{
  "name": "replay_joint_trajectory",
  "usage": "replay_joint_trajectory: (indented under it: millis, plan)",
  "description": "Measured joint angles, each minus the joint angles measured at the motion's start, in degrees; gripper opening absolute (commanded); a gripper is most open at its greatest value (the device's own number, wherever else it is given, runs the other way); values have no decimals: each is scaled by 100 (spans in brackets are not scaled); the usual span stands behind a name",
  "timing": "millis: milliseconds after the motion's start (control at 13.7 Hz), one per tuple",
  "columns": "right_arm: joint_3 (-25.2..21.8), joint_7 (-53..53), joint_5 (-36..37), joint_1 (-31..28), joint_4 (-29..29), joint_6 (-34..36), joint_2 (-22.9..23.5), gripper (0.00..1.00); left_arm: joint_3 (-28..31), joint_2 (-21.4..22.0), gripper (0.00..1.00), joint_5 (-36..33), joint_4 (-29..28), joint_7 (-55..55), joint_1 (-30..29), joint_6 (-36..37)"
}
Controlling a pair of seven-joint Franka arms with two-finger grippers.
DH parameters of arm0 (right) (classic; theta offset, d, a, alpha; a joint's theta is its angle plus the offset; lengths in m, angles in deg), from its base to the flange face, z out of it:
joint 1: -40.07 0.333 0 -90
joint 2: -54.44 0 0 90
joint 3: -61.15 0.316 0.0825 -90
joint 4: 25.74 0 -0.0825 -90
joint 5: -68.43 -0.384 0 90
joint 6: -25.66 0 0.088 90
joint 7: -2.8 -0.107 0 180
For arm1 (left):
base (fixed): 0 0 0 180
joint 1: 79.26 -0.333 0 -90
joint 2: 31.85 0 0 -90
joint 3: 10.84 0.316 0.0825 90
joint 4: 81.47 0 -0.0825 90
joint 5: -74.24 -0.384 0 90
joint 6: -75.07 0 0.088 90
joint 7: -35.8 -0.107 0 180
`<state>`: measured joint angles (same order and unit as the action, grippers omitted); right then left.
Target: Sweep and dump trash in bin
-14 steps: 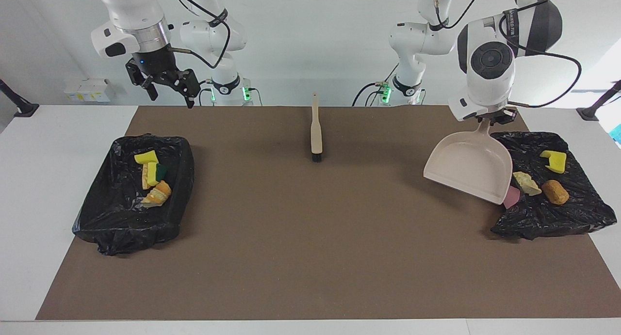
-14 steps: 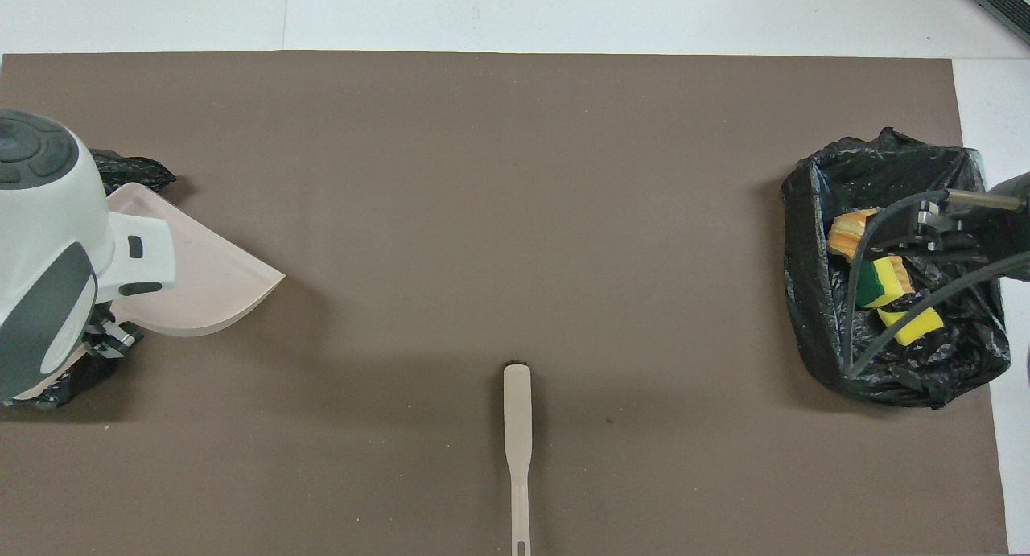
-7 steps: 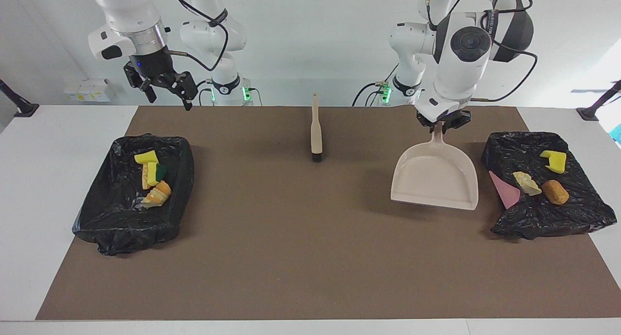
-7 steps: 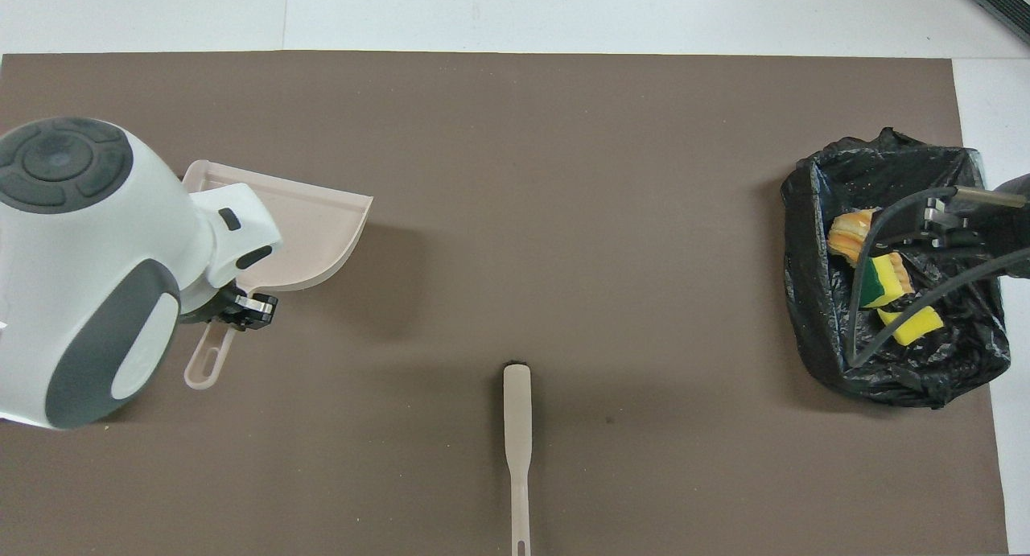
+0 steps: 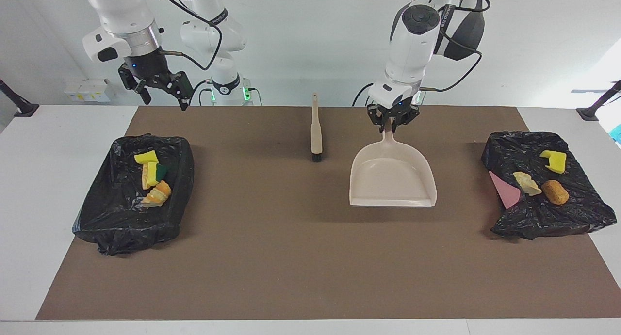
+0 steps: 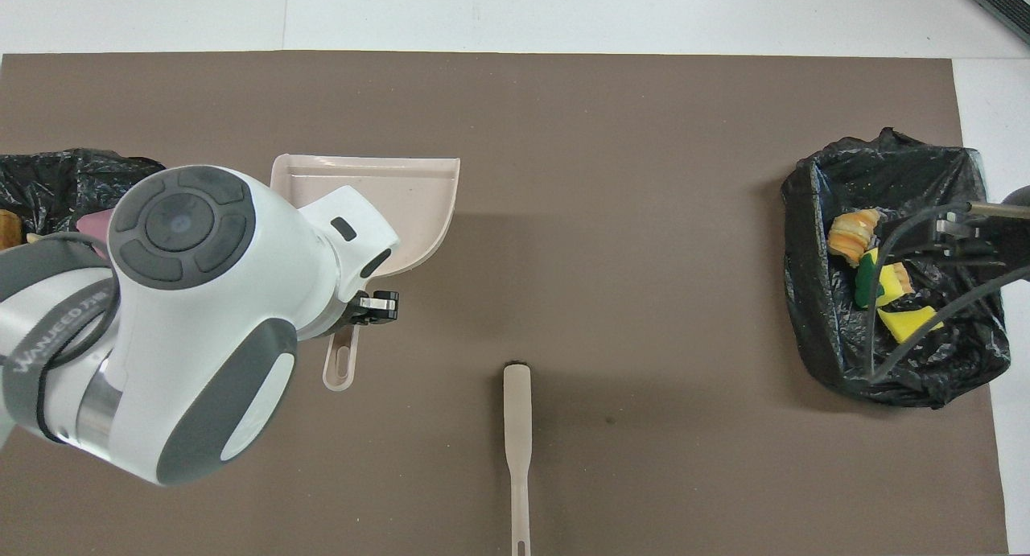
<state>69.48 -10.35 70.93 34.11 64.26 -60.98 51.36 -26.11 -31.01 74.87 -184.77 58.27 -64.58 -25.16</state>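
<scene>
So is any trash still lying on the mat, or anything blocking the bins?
Nothing visible. The trash already lies in the two bag-lined bins, and the mat carries only the brush; the empty dustpan is held above it by the left end effector.
</scene>
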Motion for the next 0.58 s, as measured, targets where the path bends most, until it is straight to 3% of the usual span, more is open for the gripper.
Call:
replay_joint_trajectory:
  millis: [582]
  plan:
    - [14, 2, -9, 1, 0, -8, -26, 100, -277, -239, 0, 306, 8, 452, 318, -706]
